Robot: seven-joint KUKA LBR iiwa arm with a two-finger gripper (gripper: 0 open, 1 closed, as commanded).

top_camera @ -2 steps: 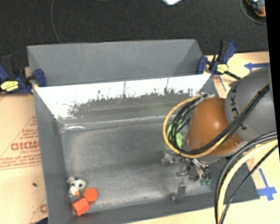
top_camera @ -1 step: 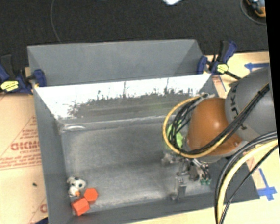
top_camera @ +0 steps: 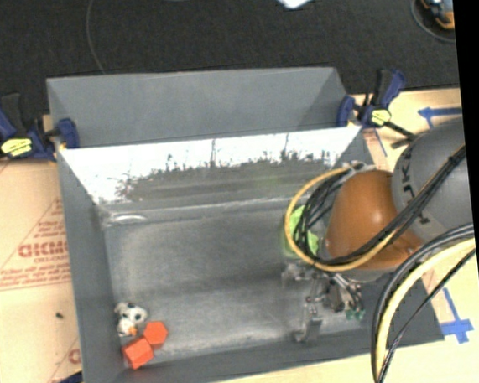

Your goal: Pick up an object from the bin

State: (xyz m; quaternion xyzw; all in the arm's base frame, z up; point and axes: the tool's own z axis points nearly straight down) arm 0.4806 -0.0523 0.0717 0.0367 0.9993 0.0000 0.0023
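Claw [top_camera: 318,309] hanging low over bare floor of bin [top_camera: 213,265]. Open or closed: cannot tell, with orange wrist cover [top_camera: 364,216] and cables [top_camera: 403,314] crowding it. Candidates clustering well apart from claw, far toward view's left of it: two orange blocks [top_camera: 140,353] and small white-and-black toy [top_camera: 130,316]. Blocks looking light, stiff, flat-sided, so opposite faces judging as best hold. Toy looking rounder, probably rolling off. Greenish patch [top_camera: 298,233] just beyond claw: object or cable, unclear.

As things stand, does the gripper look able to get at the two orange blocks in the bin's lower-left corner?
Probably yes: the bin floor between the gripper and the orange blocks is bare. Only a small white-and-black thing lies close beside them.
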